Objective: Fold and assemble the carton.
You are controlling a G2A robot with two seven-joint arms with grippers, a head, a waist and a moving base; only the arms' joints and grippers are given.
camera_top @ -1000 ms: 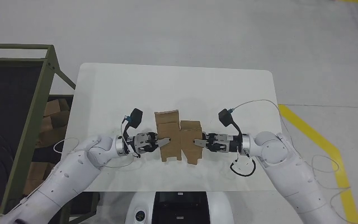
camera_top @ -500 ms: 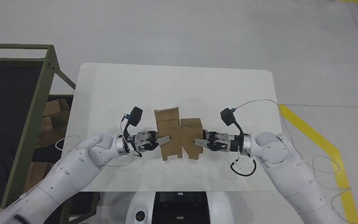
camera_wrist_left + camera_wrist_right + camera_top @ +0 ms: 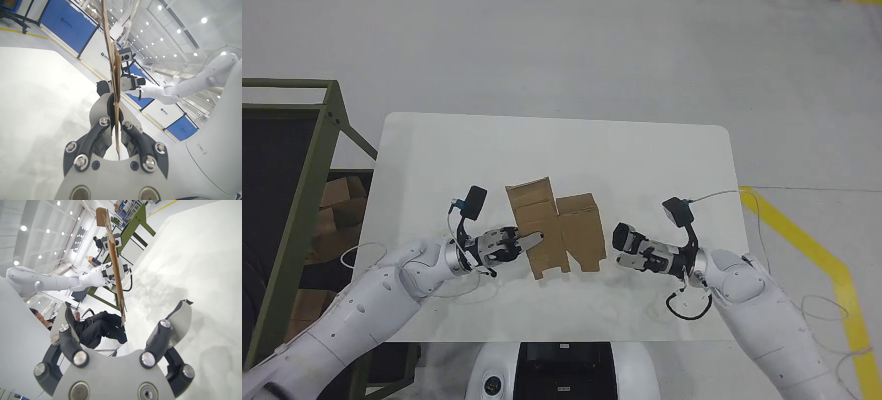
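The flattened brown carton (image 3: 554,232) is held broad side up over the near middle of the table (image 3: 642,160), with one flap reaching toward the table's far edge. The left tool (image 3: 534,240) comes in from the table's left side and its fingers (image 3: 105,113) are pressed together, pinching the cardboard edge. The right tool (image 3: 620,243) sits toward the table's right side with its fingers (image 3: 181,313) spread wide. It is close to the carton's other edge and does not touch it.
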